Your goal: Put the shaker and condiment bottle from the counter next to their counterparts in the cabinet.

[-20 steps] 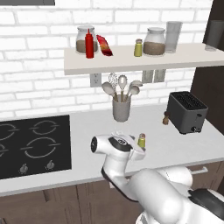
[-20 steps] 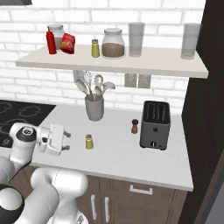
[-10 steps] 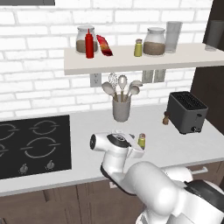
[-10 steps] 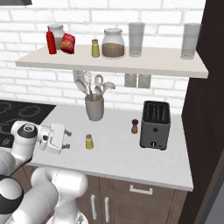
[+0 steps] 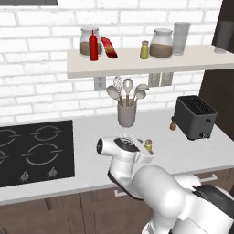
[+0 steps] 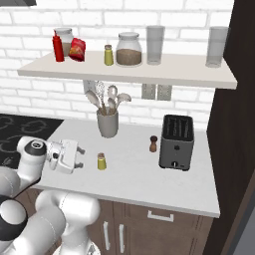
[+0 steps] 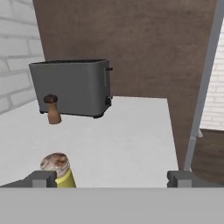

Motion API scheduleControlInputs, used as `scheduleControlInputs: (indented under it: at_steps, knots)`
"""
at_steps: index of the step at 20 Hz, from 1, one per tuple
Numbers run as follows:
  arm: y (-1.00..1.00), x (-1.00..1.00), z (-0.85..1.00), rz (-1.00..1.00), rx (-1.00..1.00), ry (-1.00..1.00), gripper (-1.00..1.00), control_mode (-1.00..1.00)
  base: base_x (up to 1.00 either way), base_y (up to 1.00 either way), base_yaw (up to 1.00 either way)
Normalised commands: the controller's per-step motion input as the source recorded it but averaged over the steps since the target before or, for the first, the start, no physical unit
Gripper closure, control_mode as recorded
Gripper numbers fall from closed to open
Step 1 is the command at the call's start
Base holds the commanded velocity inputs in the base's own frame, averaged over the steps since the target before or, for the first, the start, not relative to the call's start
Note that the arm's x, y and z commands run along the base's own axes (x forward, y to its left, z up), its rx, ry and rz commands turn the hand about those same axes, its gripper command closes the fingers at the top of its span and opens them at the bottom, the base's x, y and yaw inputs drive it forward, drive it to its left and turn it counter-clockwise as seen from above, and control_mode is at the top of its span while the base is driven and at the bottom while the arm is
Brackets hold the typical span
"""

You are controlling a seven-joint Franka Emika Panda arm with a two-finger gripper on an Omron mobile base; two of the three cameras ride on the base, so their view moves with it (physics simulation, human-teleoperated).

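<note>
Gripper (image 6: 79,157) stands wide and empty beside the shaker (image 6: 101,161). It looks off-centre, so centre your jaws round it before closing.

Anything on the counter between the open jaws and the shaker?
No. In the right base view, bare counter separates the gripper from the shaker. In the hand view the shaker stands just past the left fingertip.

The big white arm bends up from the base and reaches low over the worktop (image 6: 149,174), its hand turned flat and sideways, with the gripper (image 6: 79,157) wide open, holding nothing, and its two dark fingers (image 7: 41,178) spread far apart.
</note>
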Motion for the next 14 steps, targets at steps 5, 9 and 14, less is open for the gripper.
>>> scheduleControlInputs:
  at_steps: [5,9,14]
  knots:
    - [-0.12,0.02,-0.04,0.00,0.00,0.00,-1.00,-1.00,0.00,0.00,0.00]
    - [-0.04,0.09,-0.10,0.00,0.00,0.00,-1.00,-1.00,0.00,0.00,0.00]
    - [-0.05,0.17,-0.10,0.00,0.00,0.00,-1.00,-1.00,0.00,0.00,0.00]
